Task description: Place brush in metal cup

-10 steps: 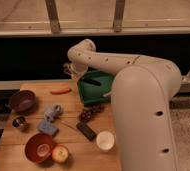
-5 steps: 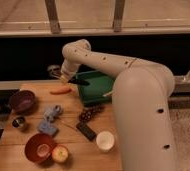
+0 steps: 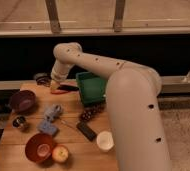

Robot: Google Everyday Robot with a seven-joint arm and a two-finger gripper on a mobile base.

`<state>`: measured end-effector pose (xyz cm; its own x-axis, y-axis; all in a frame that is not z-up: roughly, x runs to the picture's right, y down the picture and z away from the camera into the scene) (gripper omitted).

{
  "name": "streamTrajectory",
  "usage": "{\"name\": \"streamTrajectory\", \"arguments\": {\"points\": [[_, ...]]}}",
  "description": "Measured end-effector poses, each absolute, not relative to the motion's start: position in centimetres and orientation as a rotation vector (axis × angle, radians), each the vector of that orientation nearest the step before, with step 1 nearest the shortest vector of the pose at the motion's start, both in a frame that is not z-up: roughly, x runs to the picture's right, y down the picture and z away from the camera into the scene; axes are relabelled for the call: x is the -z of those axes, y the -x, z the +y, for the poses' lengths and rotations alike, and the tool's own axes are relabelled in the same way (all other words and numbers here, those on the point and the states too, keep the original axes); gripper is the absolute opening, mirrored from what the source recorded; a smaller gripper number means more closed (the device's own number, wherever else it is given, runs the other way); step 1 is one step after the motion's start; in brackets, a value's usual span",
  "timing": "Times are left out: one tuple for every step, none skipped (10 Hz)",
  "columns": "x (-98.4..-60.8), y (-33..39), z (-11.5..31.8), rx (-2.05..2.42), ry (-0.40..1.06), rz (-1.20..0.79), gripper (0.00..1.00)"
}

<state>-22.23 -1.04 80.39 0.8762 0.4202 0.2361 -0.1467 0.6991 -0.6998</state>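
My gripper (image 3: 54, 83) hangs over the back left corner of the wooden table (image 3: 8, 150), just left of the green bin (image 3: 90, 87). It is shut on the brush (image 3: 69, 88), whose slender dark handle sticks out from it toward the bin, a little above the table. The brush head shows to the left of the gripper. The metal cup (image 3: 19, 121) stands small and shiny near the table's left edge, in front of the dark purple bowl (image 3: 22, 100) and well in front of the gripper.
An orange-red piece (image 3: 59, 92) lies under the gripper. Two blue things (image 3: 49, 119), a dark cluster (image 3: 88, 114), a flat black block (image 3: 86, 131), a white cup (image 3: 104, 141), a red bowl (image 3: 38, 146) and an apple (image 3: 60, 153) sit on the table.
The gripper has moved from above the green bin's left side to the left, over the table's back left corner. The things on the table have not moved.
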Motion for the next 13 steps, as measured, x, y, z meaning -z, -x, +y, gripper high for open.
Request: {"name": "streamTrajectory", "arguments": {"points": [[-80.5,22.0,-1.1,-0.329,0.733,-0.397,0.0],[-80.4,22.1,-1.1,-0.328,0.733,-0.398,0.0],[-80.4,22.2,-1.0,-0.325,0.733,-0.399,0.0],[-80.4,22.3,-1.0,-0.325,0.733,-0.399,0.0],[-80.5,22.3,-1.0,-0.32,0.736,-0.399,0.0],[-80.5,22.6,-0.8,-0.301,0.739,-0.404,0.0],[-80.1,23.5,-0.4,-0.275,0.742,-0.415,0.0],[-79.5,24.8,0.6,-0.243,0.748,-0.427,0.0],[-78.4,26.1,1.8,-0.209,0.749,-0.439,0.0],[-77.8,26.7,2.5,-0.191,0.75,-0.447,0.0],[-76.9,27.6,3.6,-0.167,0.755,-0.461,0.0],[-76.2,28.3,4.5,-0.15,0.761,-0.476,0.0],[-75.9,29.0,5.6,-0.139,0.774,-0.492,0.0]]}}
